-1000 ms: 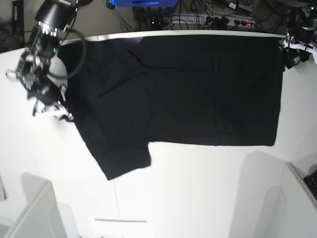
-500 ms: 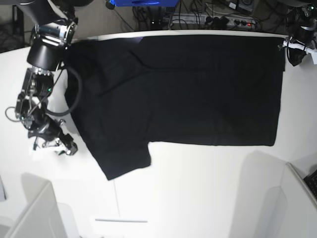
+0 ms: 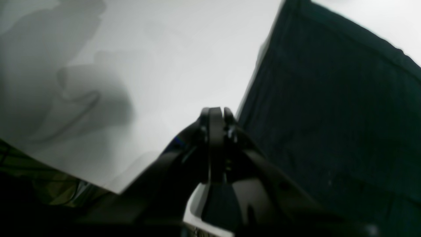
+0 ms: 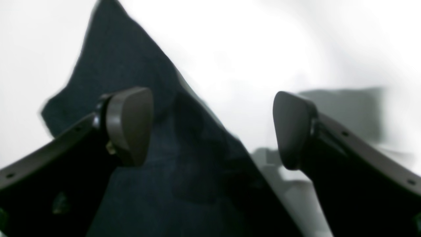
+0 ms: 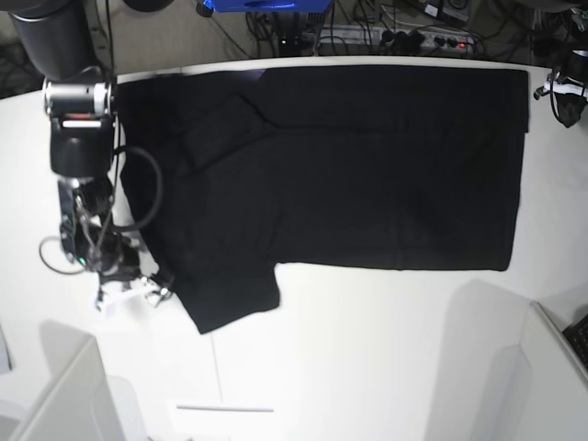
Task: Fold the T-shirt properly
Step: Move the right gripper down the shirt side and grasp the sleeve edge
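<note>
We see the large black short-sleeved cloth T-shirt [image 5: 367, 165] spread flat, plain side up, across the white surface [image 5: 386, 358], its body running along the far edge and one sleeve [image 5: 230, 294] angled toward the near left in the base view. The right hand [image 4: 210, 131] hangs just beside that sleeve at the shirt's left border, its two dark fingers [image 4: 130, 123] spread wide apart with nothing between them; in its wrist view the black cloth lies under the left finger and bare white surface under the other. The left hand [image 3: 215, 121] sits at the shirt's far right corner, its fingers pressed together and clenched, just beside the hemmed edge of the cloth; we cannot tell whether any fabric is pinched between them
</note>
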Controlling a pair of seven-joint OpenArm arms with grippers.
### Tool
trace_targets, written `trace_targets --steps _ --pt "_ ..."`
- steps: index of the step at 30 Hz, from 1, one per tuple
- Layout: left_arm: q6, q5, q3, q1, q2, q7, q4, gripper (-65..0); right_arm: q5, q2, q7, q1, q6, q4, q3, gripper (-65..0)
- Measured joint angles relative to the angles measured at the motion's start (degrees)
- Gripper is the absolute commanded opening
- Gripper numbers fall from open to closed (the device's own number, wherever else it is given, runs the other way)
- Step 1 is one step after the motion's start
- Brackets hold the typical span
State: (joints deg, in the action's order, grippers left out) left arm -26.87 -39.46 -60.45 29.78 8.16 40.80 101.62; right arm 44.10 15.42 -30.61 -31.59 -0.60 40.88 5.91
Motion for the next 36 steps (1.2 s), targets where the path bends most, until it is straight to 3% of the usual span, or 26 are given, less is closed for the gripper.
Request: trace_targets --steps 4,7,14,17,22,31,33,36 --pt "0.0 0.0 -0.2 0.0 0.0 0.0 0.0 -65.0 0.5 -0.5 4.7 -5.3 -7.5 -10.7 2.3 -14.1" --pt "0.0 0.0 -0.2 0.1 -0.1 0.0 0.0 -65.0 0.6 0.1 7.1 -6.2 -9.8 -13.8 2.3 -14.1" --pt "0.0 0.0 0.0 -0.1 0.0 0.0 -0.1 -65.0 0.3 -0.2 6.2 -6.5 -9.7 -13.6 2.6 -14.3" --pt "0.0 0.0 0.0 -0.1 0.0 0.0 -0.1 -65.0 0.2 -0.6 5.9 -6.6 -9.5 -12.3 6.6 -14.9" --pt "0.0 0.0 0.1 -0.1 0.0 0.0 -0.2 -65.0 0.7 -2.3 5.6 -5.5 -10.0 -10.1 9.8 -24.8" --pt "0.0 0.0 0.0 -0.1 0.0 0.0 -0.2 -65.0 0.5 -2.2 6.6 -5.1 -9.8 -10.1 10.1 -26.1" --pt "0.0 0.0 0.0 -0.1 -0.1 0.0 -0.2 -55.6 0.5 -2.2 6.7 -5.0 -9.7 -10.0 10.1 -27.8" --pt "0.0 0.0 0.0 -0.2 0.0 0.2 -0.2 -37.7 0.5 -2.1 7.6 -4.7 -9.4 -10.0 10.1 -37.2"
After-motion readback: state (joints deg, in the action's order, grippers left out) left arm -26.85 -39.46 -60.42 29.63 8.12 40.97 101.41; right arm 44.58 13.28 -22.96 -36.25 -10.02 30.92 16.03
